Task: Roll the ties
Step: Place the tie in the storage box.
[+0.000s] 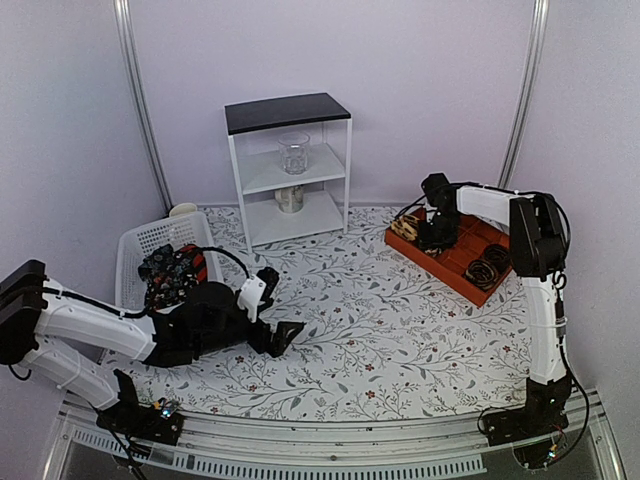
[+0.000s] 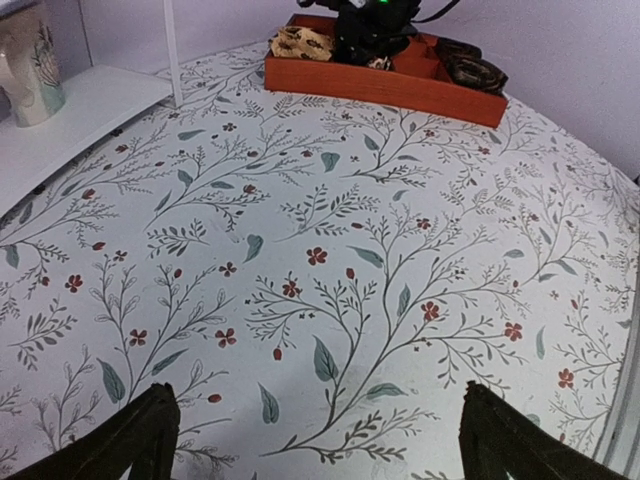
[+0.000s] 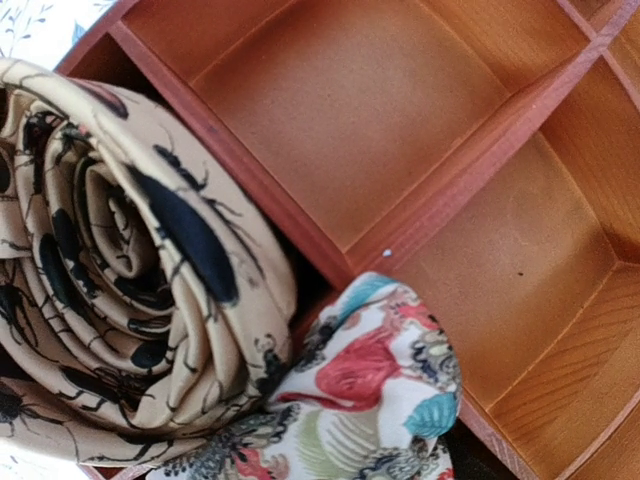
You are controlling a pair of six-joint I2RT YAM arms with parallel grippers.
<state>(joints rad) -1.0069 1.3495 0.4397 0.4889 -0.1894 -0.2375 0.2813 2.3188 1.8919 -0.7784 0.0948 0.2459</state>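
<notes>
Left jaws: your left gripper [image 2: 315, 430] is resting wide apart, empty, over the table [image 2: 330, 250].
Right jaws: your right gripper [image 1: 437, 226] is hovering at the tray [image 3: 400, 130]; spread cannot be told.
Ties: the tan rolled tie [image 3: 140, 250] is sitting in a tray compartment, with the patterned tie [image 3: 370, 390] touching it.
Care: you should be withdrawing straight up, so that neither roll is loosening.

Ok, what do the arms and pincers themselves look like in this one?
Both the left arm and right arm have smooth white link shells joined by chunky black joints, on black bases. Thin black cables run along each. The left pincer has dark, wedge-shaped fingers; the right pincer looks all black. No markings readable.
</notes>
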